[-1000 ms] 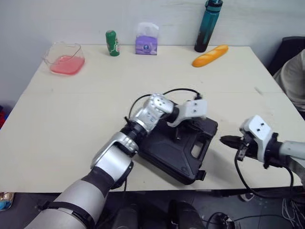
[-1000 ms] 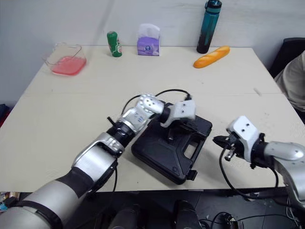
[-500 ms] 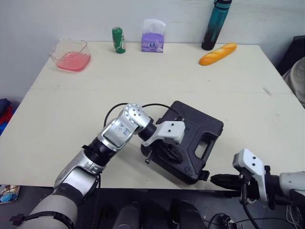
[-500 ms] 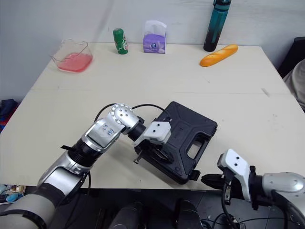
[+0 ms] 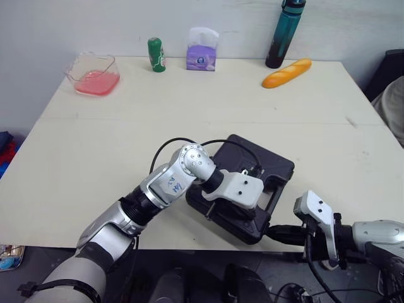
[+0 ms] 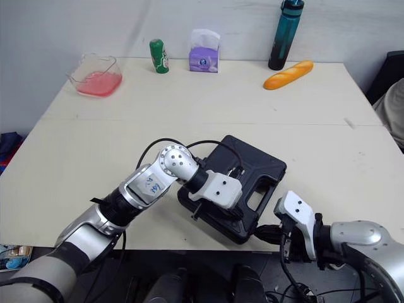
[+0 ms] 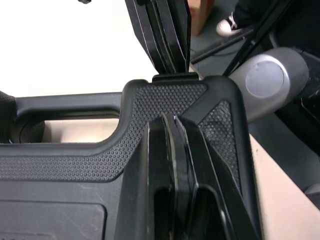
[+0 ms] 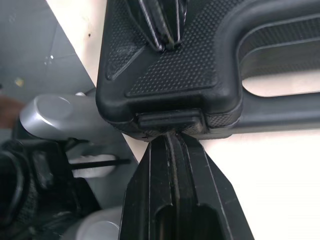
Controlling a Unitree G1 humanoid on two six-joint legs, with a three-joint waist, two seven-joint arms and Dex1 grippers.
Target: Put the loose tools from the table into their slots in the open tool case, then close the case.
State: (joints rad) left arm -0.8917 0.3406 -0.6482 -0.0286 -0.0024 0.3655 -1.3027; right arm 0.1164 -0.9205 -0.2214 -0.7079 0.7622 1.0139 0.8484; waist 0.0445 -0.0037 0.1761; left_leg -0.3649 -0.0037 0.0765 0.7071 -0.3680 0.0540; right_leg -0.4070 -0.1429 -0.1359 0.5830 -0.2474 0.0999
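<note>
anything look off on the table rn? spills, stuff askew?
Only the tool case: it lies closed but turned at an angle, one corner right by the table's front edge. The left gripper is on the lid at that corner, the right gripper against its side. No spill shows.

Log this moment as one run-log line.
stage: latching | black plastic tool case: lid down | left gripper: shut, tips on case corner | right gripper: shut, tips against front latch

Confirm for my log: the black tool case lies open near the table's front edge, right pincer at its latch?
Not open: the left eye view shows the tool case closed. It does lie near the front edge of the table, right pincer at its latch.
</note>
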